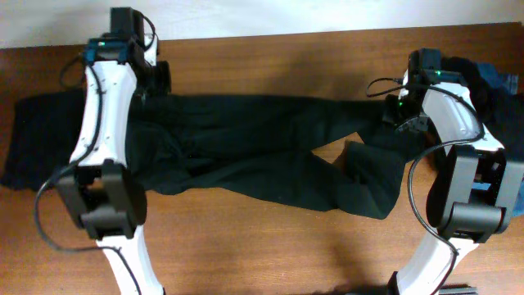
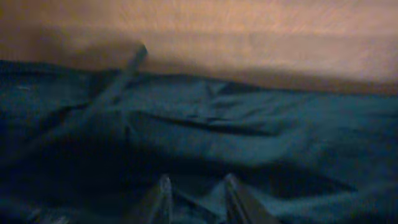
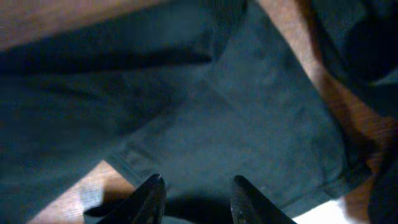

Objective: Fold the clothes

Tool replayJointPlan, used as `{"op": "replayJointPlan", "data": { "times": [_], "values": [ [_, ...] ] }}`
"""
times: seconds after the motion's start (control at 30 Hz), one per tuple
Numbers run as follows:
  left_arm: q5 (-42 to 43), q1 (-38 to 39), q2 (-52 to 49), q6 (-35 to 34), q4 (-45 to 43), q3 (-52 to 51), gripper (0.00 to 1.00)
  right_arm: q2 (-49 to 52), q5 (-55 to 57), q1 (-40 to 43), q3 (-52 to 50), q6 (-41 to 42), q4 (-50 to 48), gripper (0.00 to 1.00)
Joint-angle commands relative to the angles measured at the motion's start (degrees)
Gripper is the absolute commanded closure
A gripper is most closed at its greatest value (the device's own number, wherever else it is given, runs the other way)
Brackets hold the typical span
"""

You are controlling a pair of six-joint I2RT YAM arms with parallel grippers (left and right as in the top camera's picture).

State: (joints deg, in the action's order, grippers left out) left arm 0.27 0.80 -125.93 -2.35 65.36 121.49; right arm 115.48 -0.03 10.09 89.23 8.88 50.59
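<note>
A long pair of black trousers (image 1: pixel 246 139) lies flat across the table, waist at the left and leg ends at the right. My left gripper (image 1: pixel 155 82) hovers over the upper left part. In the left wrist view the left gripper (image 2: pixel 198 186) has its fingers apart, well above wrinkled cloth (image 2: pixel 249 124); I cannot tell if a fold lies between them. My right gripper (image 1: pixel 403 115) is at the leg ends. In the right wrist view the right gripper (image 3: pixel 196 183) stands open just above a trouser leg (image 3: pixel 236 112), with nothing between the fingers.
A heap of dark clothes (image 1: pixel 483 94) with a blue piece (image 1: pixel 494 78) sits at the back right, behind the right arm. Bare wooden table (image 1: pixel 270 246) shows in front of the trousers and along the far edge (image 2: pixel 249 37). Both arm bases stand at the near edge.
</note>
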Motion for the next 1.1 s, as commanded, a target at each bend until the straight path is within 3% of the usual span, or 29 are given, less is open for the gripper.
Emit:
{"op": "replayJointPlan", "data": {
  "times": [0.0,0.17,0.6,0.73,1.07],
  "values": [
    [0.48,-0.11,-3.82,2.03,-0.37,0.37,0.73,0.39,0.68,-0.26,-0.33,0.63,-0.92,0.61],
    [-3.78,-0.33,-7.28,2.03,-1.68,0.37,0.74,0.63,0.68,-0.26,-0.37,0.66,-1.68,0.62],
    [-6.32,-2.49,-8.85,2.01,-5.16,0.37,0.73,7.89,-3.02,-0.37,-0.37,0.68,-6.23,0.94],
    [-6.32,-2.62,-8.85,2.01,-5.79,0.37,0.73,8.35,-4.59,-0.37,-0.37,1.09,-8.22,0.95],
    [-6.32,-2.73,-8.85,2.03,-6.16,0.37,0.73,8.35,-20.98,-0.72,-0.28,5.18,-19.96,0.94]
  ]
}}
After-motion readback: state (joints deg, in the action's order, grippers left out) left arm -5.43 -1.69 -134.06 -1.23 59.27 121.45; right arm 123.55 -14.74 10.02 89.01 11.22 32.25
